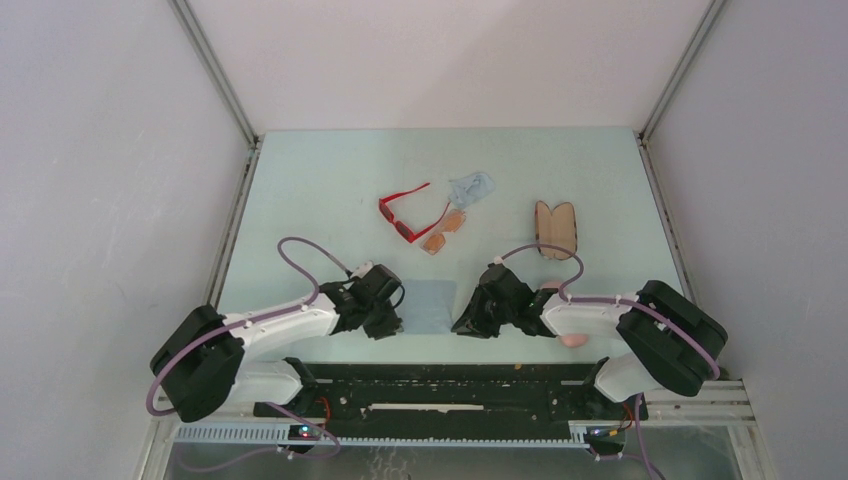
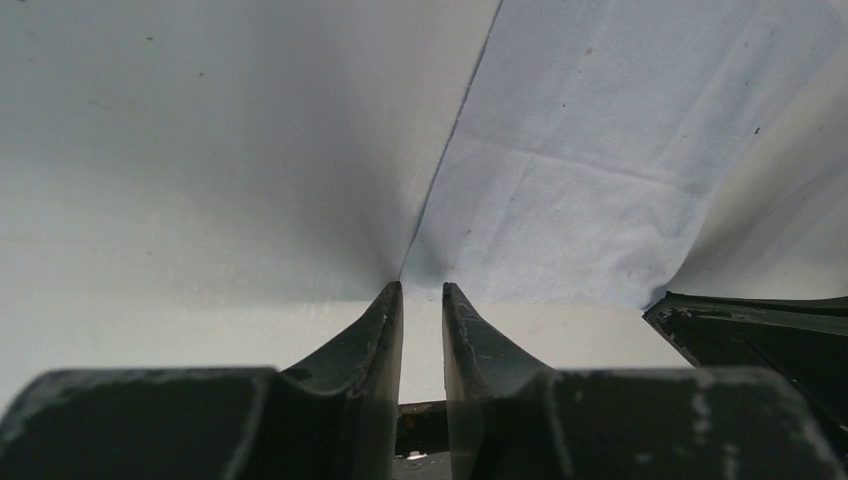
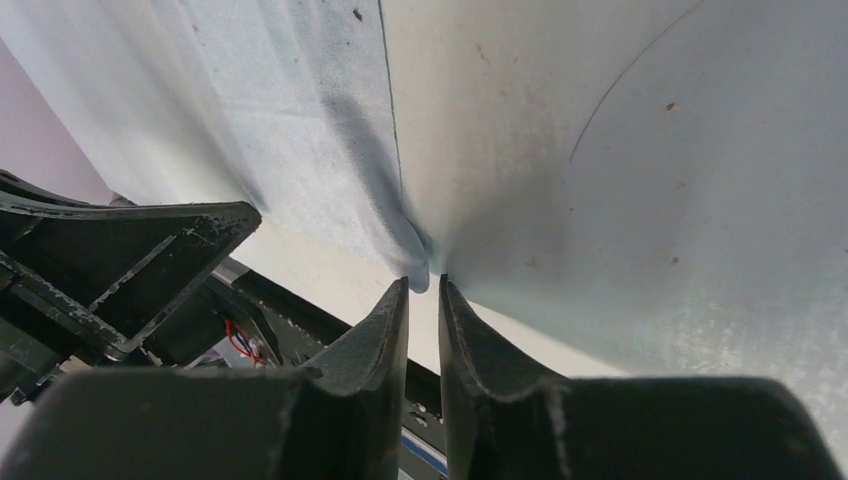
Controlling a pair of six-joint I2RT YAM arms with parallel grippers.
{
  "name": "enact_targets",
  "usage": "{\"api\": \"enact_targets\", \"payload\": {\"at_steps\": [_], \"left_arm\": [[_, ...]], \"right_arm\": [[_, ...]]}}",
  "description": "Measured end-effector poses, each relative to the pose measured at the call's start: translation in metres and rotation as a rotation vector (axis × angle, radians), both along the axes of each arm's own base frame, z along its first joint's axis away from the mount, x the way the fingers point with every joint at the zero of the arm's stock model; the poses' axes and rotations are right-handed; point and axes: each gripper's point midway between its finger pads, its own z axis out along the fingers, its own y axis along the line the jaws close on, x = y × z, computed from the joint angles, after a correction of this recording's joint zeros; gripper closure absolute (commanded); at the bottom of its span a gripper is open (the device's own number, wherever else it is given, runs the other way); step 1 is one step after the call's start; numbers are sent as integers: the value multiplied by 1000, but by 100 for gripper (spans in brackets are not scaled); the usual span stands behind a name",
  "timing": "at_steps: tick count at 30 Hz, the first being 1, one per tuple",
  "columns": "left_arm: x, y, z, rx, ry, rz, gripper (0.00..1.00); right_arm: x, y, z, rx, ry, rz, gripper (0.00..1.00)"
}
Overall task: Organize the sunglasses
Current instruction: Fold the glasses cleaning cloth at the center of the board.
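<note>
The red-framed sunglasses (image 1: 404,214) lie open at mid-table. The slim pair with orange lenses (image 1: 445,233) lies touching them on the right. A flat pale blue cloth (image 1: 428,305) lies near the front edge between my grippers. My left gripper (image 1: 392,326) is slightly open and closing at the cloth's near left corner (image 2: 580,170), with its tips (image 2: 422,290) on the flat edge. My right gripper (image 1: 464,326) is closing on the cloth's near right corner (image 3: 250,110), and a bit of fabric shows between its tips (image 3: 423,282). Both pairs of sunglasses are far from both grippers.
A crumpled pale blue cloth (image 1: 472,187) lies behind the sunglasses. A plaid case (image 1: 555,228) lies open at the right. A pink object (image 1: 572,340) sits under the right arm. The table's near edge (image 2: 300,330) is just below both grippers.
</note>
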Motion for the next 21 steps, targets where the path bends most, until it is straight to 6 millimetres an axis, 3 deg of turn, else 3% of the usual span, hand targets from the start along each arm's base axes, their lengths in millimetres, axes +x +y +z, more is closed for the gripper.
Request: {"api": "enact_targets", "payload": {"at_steps": [8,16,19,21], "left_arm": [[1,-3,-3,-18,4,21,100],[4,-4,-3,-23,-2,38,100],[4,0,-2,-11,-14,47,100],[3,4,-2,1,-21,53,100]], "right_arm": [[1,3,-1,12,-1,-6,100],[-1,4,-1,15,0,-7,100],[-3,3,0,18,0,-4,76],[-4,3,3,24,-6,-4,71]]}}
